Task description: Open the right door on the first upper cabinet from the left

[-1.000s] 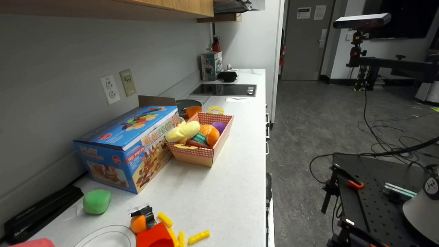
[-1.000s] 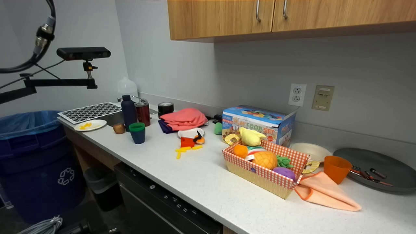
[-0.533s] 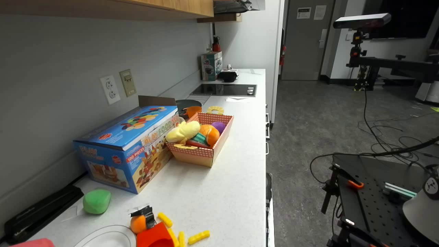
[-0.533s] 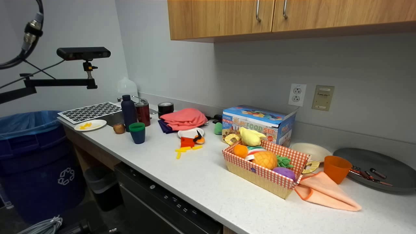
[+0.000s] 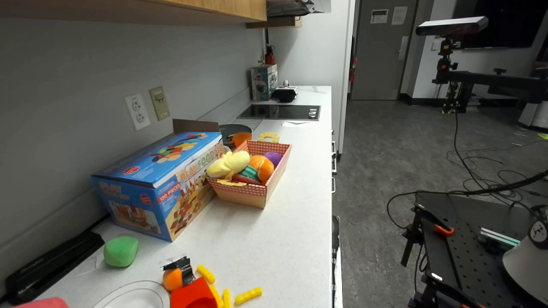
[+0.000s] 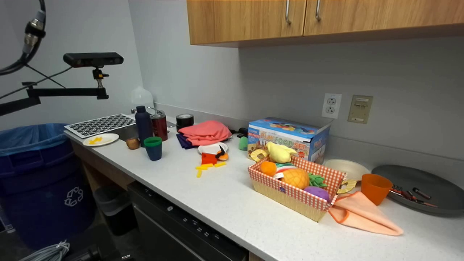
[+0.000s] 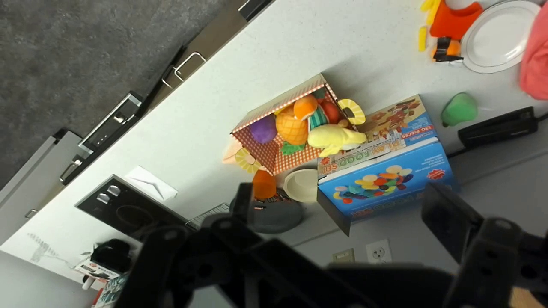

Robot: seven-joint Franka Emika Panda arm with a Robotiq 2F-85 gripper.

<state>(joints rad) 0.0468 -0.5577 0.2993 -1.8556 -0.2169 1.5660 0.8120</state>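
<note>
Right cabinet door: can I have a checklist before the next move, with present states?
1. Right door shut: ok, flush with the left door in an exterior view.
2. Handle in sight: ok, though the frame cuts off its top.
3. Tool open: ok, jaws apart in the wrist view.
4. Handle grasped by the tool: not ok, the part in view stands free.
5. Swing room: cannot tell, the door's upper part is out of frame.
</note>
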